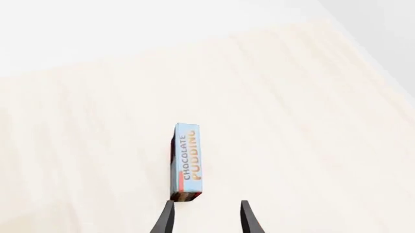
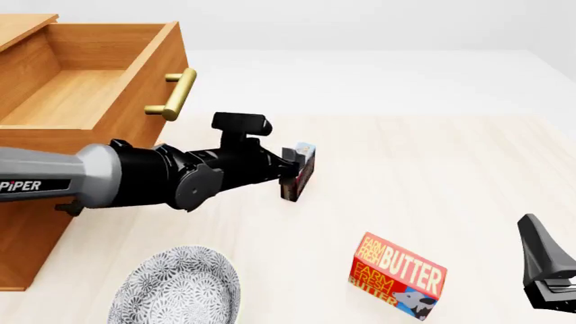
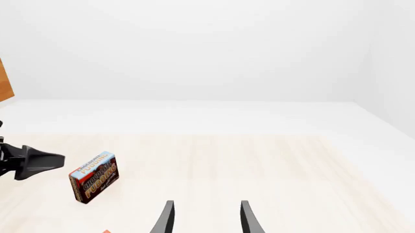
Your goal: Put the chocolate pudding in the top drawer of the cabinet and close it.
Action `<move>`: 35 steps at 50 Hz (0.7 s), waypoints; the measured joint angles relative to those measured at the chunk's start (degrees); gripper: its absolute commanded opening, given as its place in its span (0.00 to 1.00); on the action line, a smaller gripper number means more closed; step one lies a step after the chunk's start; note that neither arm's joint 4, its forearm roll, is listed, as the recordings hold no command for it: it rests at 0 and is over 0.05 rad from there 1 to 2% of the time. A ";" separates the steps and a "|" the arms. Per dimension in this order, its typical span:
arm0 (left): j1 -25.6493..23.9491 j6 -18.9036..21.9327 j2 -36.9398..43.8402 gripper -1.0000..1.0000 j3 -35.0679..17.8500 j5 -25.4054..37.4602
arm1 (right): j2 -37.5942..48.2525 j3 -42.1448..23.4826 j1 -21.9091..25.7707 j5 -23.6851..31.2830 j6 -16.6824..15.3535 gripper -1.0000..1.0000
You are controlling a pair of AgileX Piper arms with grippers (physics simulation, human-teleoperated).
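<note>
The chocolate pudding [image 2: 301, 171] is a small thin box with a light blue top and dark brown base, standing on edge on the pale table. My left gripper [image 2: 288, 167] is open, its tips right at the box's left side. In the left wrist view the pudding [image 1: 186, 162] sits just ahead of one finger, not between the fingers [image 1: 165, 219]. The right wrist view shows a small gap between that gripper and the pudding [image 3: 94, 177]. The cabinet [image 2: 36, 202] stands at the left with its top drawer [image 2: 99, 81] pulled open and bare inside. My right gripper [image 2: 538, 260] is open, low at the right.
A red butter box [image 2: 397, 277] lies on the table in front of the pudding. A patterned grey plate [image 2: 177, 288] sits by the cabinet's front corner. The drawer's brass handle [image 2: 172, 95] juts out above my left arm.
</note>
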 measured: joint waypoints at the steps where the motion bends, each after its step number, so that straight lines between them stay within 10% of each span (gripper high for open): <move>1: 0.12 0.02 0.16 1.00 -0.05 -0.02 | 0.00 0.00 0.00 0.00 0.00 1.00; 35: 2.03 0.35 7.03 1.00 -2.14 -0.63 | 0.00 0.00 0.00 0.00 0.00 1.00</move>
